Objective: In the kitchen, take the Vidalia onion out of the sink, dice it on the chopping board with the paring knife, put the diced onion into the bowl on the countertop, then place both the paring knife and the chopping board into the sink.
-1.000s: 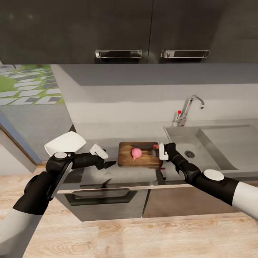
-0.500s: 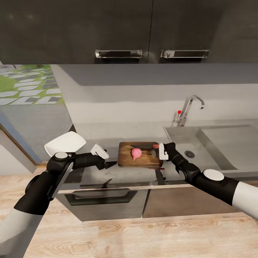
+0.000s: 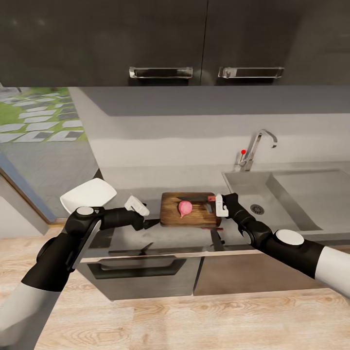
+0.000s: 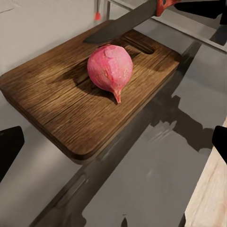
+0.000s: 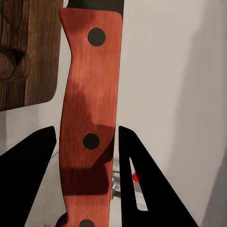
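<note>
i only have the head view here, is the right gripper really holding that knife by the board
Observer: Yes. The right gripper has its two black fingers on either side of the reddish riveted handle of the paring knife.
Operator: where's the blade then
Observer: Its dark pointed blade is above the pink round onion, apart from it.
Operator: onion cut yet
Observer: No, it sits whole on the brown wooden chopping board.

no readable text, labels, brands or numbers anywhere
</note>
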Tool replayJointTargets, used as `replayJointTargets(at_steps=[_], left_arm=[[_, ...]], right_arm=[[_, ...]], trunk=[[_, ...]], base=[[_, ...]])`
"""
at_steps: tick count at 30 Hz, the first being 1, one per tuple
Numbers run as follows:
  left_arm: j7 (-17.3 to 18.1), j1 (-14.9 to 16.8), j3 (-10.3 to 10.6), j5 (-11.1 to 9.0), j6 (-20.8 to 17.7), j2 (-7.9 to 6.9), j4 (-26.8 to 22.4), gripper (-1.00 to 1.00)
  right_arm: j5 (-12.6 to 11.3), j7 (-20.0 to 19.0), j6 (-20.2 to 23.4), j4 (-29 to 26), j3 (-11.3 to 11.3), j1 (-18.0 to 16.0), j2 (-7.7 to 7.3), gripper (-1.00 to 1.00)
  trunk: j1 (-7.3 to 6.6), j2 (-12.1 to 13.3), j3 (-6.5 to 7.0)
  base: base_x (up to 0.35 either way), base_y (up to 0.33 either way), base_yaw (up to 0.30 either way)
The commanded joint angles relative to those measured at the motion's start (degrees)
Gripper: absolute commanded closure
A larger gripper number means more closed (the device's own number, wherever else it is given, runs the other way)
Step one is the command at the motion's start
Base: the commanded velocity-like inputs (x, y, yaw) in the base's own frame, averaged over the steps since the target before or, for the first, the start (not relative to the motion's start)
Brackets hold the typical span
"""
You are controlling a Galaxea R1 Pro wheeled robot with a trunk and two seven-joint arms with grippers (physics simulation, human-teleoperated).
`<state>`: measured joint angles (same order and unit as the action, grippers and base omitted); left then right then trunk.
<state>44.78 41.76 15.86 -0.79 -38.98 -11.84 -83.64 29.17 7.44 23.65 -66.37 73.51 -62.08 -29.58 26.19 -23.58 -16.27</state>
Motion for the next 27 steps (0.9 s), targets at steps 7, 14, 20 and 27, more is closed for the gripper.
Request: replayJointTargets(at_steps=[7,14,20,27], left_arm=[[0.2,0.1,0.0,-0.1,-0.5,-0.03,-0.1,-1.0],[0.3,0.1,0.0,-0.1,-0.5,-0.03,-0.1,-1.0],[0.3,0.1,0.0,-0.1,-0.5,-0.03,-0.2,-1.0],[0.3,0.1,0.0,-0.1,-0.5,-0.03,-0.2,-1.0]], right_arm=[[0.4,0.2,0.5,-0.1,0.4,-0.1,-0.04,1.0],[0.4,0.1,0.5,-0.1,0.4,-0.1,-0.04,1.0],[0.4,0.1,0.5,-0.1,0.4,-0.1,-0.04,1.0],[0.4,0.1,0.5,-0.1,0.5,-0.1,-0.04,1.0]], trunk=[[0.7,-1.3,-0.66],[1.8,-3.3,-1.56],[2.24,-4.1,-1.92],[2.67,-5.0,-2.27]], base=[[0.0,0.0,0.0],[0.0,0.0,0.0],[0.0,0.0,0.0],[0.0,0.0,0.0]])
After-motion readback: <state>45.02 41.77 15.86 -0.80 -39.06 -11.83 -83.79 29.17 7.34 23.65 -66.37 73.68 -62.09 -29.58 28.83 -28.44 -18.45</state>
